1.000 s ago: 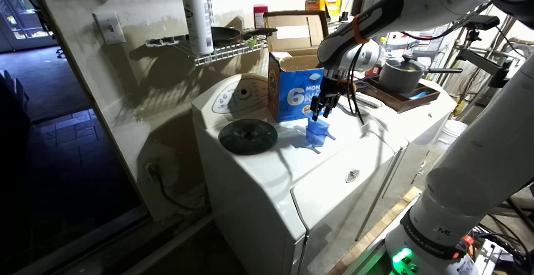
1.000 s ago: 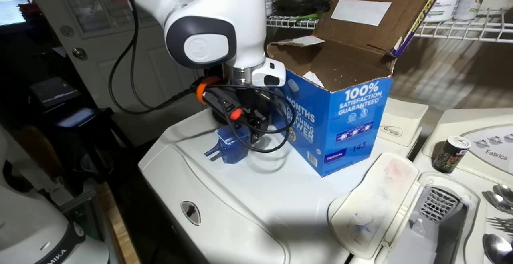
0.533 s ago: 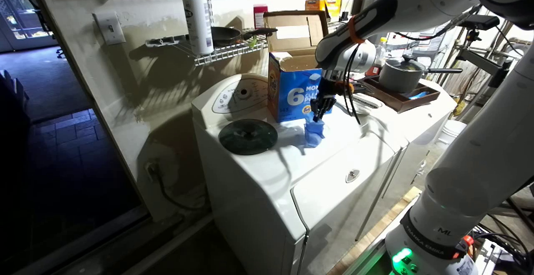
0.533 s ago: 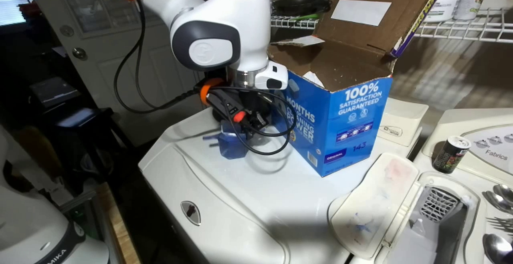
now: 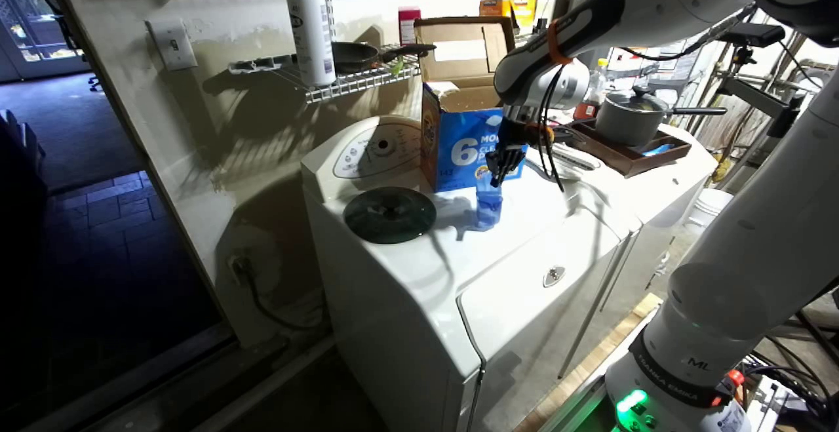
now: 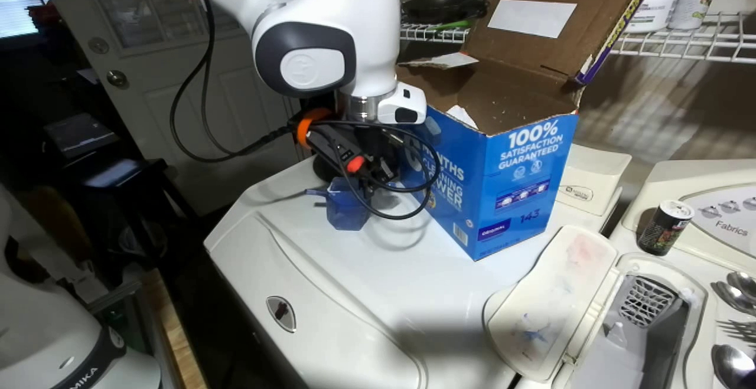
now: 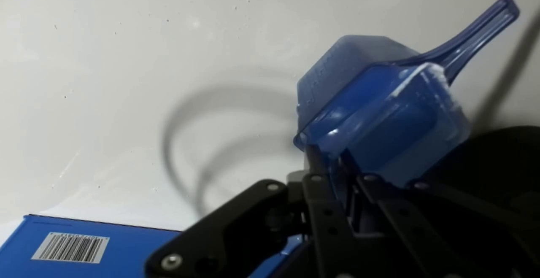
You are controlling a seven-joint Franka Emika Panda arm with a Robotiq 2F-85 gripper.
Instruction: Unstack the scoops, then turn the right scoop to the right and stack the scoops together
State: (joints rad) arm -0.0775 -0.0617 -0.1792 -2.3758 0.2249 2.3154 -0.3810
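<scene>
From the left in an exterior view, the arm (image 6: 375, 41) reaches in over the white appliance (image 6: 407, 306), its last section bent downward. Below that hangs the tool (image 7: 330, 155), its fingers drawn close together, pinching the wall of the upper scoop (image 7: 409, 134). Blue scoops (image 6: 347, 211): two, the upper stacked with the lower scoop (image 7: 337, 79); the lower one rests on the appliance. Just to their right stands one blue carton (image 6: 499, 200), its lid raised; farther right, one dark can (image 6: 657, 232).
</scene>
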